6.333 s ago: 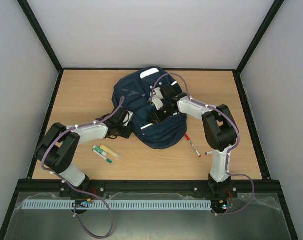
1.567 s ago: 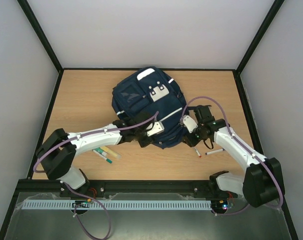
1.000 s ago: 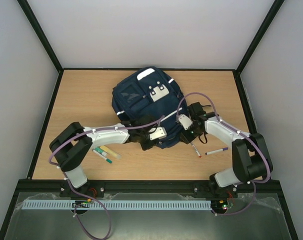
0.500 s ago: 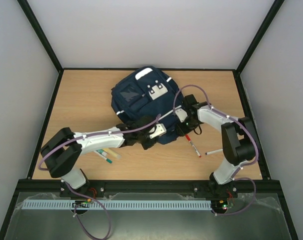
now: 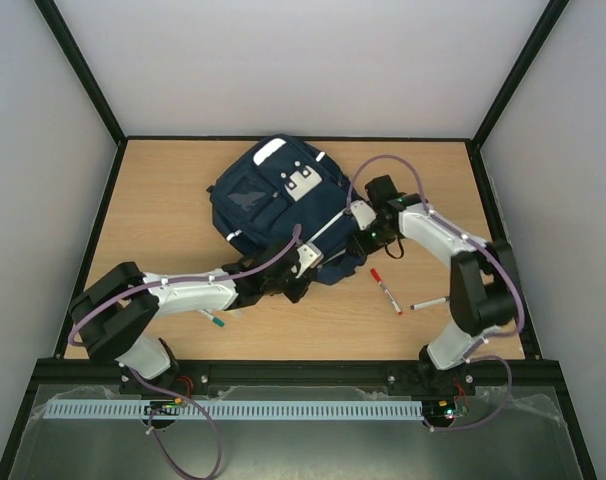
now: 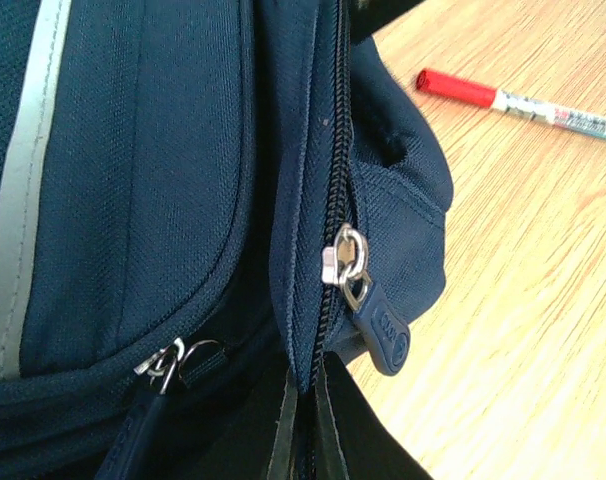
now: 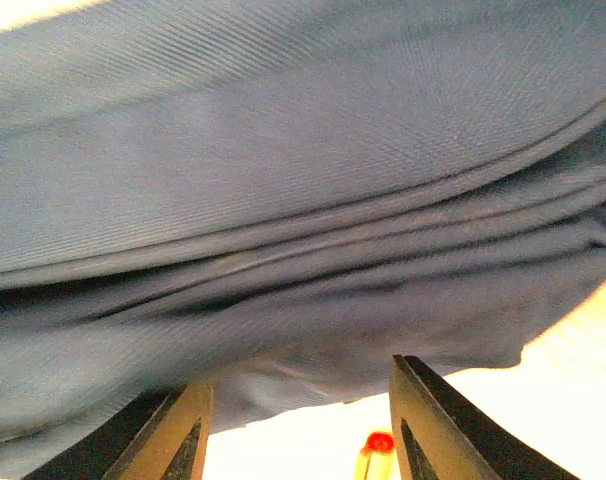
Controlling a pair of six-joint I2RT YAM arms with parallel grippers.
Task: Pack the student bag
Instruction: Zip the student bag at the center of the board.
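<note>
The student bag [image 5: 273, 200], navy with white stripes and patches, lies tilted on the wooden table. My left gripper [image 5: 295, 280] is at its near edge. In the left wrist view this gripper [image 6: 308, 385] is shut on the bag's seam [image 6: 301, 330] just below a silver zipper slider [image 6: 345, 258] with a blue pull tab [image 6: 385, 335]. My right gripper [image 5: 366, 238] is against the bag's right side. In the right wrist view it [image 7: 301, 375] is open, and the bag's fabric [image 7: 283, 150] lies just past its fingertips [image 7: 188, 425].
A red-capped marker [image 5: 386, 291] and a thin pen [image 5: 429, 302] lie on the table right of the bag. The marker [image 6: 513, 97] also shows in the left wrist view. A green-tipped marker [image 5: 214, 321] peeks out under the left arm. Black frame rails edge the table.
My left gripper has shut on the bag's near edge. The bag has swung and slid to the left. My right gripper has moved up along the bag's right side.
</note>
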